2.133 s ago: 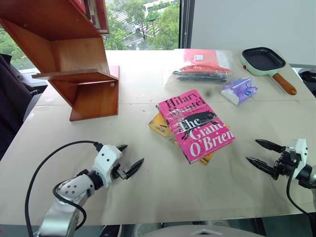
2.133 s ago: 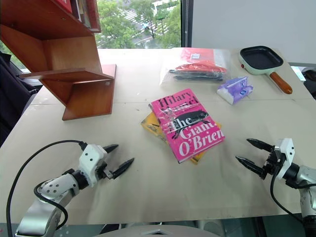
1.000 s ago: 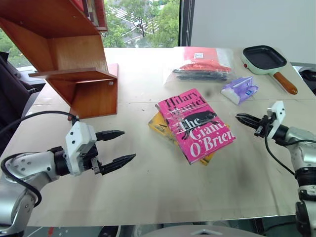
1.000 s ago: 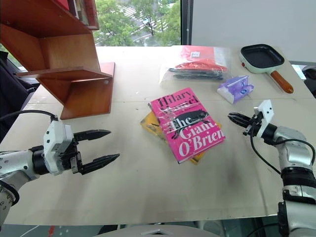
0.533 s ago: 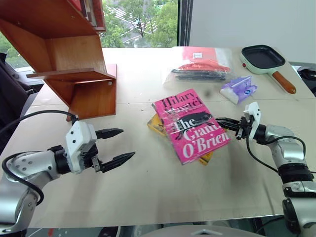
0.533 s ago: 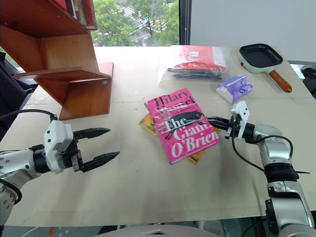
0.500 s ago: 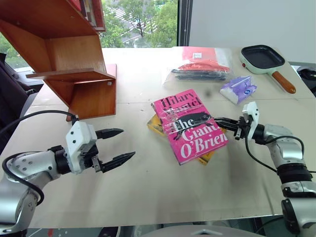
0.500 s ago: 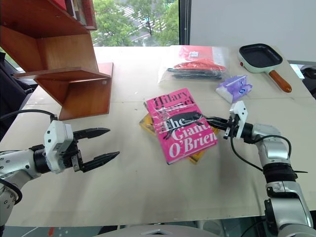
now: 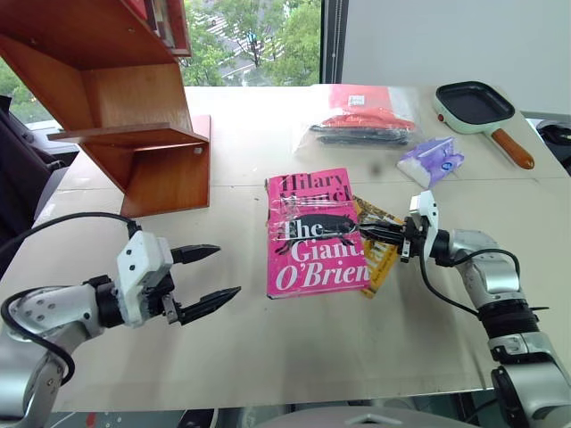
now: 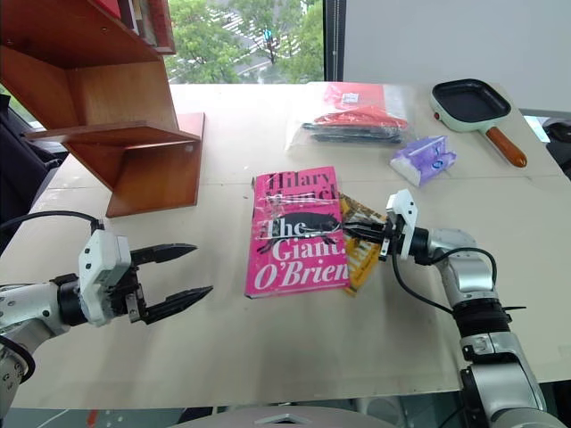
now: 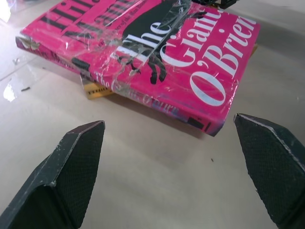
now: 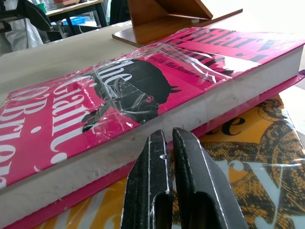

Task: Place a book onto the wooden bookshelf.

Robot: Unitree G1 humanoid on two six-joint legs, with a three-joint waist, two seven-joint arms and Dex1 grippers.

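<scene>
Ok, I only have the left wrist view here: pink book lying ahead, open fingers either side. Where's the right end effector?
Observer: The right end effector is shut, with its tips at the pink book's right-hand page edge.
Operator: Anything under those tips?
Observer: The yellow book. Its right part sticks out from under the pink one, and the tips sit just above its cover.
Operator: And the shelf?
Observer: The bookshelf stands at the far left of the table, beyond the left end effector and well apart from both books.
</scene>
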